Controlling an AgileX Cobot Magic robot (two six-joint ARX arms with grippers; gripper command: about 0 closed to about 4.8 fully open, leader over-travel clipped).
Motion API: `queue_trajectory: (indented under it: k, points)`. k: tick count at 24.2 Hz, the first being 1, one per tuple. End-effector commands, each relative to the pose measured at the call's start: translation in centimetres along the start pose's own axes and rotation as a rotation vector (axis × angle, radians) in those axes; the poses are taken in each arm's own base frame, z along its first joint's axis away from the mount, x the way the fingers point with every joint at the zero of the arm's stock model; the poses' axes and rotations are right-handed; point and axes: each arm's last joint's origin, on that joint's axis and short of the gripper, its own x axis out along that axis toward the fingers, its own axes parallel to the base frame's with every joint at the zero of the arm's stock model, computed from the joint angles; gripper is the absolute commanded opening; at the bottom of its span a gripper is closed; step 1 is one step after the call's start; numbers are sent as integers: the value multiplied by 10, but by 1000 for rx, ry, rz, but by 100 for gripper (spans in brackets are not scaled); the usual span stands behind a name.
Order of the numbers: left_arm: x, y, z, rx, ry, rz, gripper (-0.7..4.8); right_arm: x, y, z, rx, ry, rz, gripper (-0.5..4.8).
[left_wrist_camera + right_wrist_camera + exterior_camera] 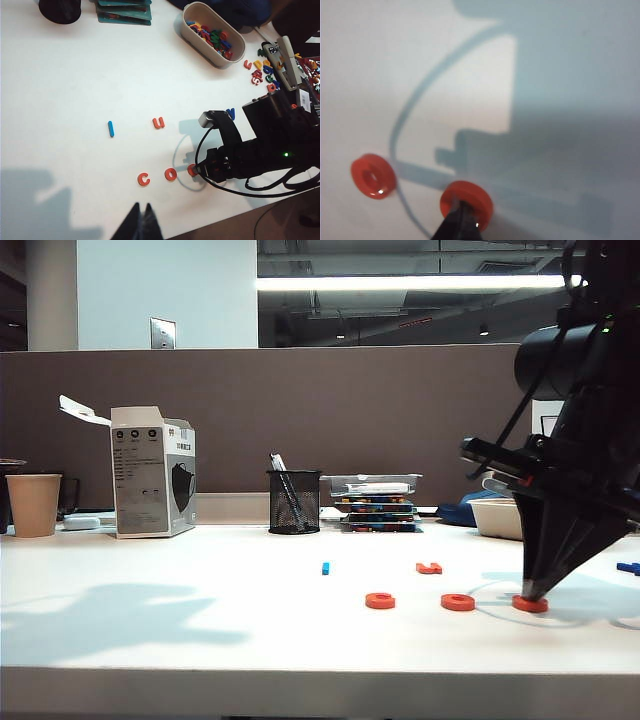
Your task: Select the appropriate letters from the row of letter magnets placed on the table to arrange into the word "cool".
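Right fingers (462, 215) shut, tips on orange-red ring letter (470, 200).

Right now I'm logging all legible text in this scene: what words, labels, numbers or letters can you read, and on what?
"c", "o": orange-red magnets on the table.
"u": orange-red magnet.
"l": blue bar magnet.
Third "o": under the shut right gripper.
White box: print too small to read.
Left gripper: no text.

Glossy plastic letters on a smooth white bench (200, 630)

You see shiny orange-red plastic rings (372, 176), highlights glinting on them; a matt paper cup (33, 504), a printed cardboard box (152, 472), a black wire-mesh pen pot (294, 502), and the right hand (462, 220) in dull black.
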Motion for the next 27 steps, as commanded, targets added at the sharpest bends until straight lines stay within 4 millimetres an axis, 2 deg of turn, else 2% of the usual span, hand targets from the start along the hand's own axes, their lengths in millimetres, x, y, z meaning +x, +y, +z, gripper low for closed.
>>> queue_trajectory:
  k: [1, 7, 11, 15, 16, 18, 22, 27]
  points:
    - [-3, 0, 1, 1, -10, -7, -5, -7, 3, 3, 7, 13, -25, -5]
    - [-3, 0, 1, 1, -10, -7, -5, -23, 13, 15, -18, -18, 20, -5]
    - [-3, 0, 1, 1, -11, -7, -5, -31, 20, 22, -37, -35, 122, -4]
    - [-3, 0, 1, 1, -11, -8, -5, -39, 33, 31, -69, -102, 125, 17]
    - [-3, 0, 1, 1, -11, -8, -5, -44, 42, 35, -80, -140, 120, 66]
    - [-3, 0, 1, 1, -11, -8, -5, -50, 60, 38, -125, -195, 101, 79]
    - [-3, 0, 1, 1, -12, -8, -5, -55, 92, 46, -181, -270, 54, 185]
    - [-3, 0, 2, 1, -13, -9, -5, -46, 119, 68, -198, -271, 46, 185]
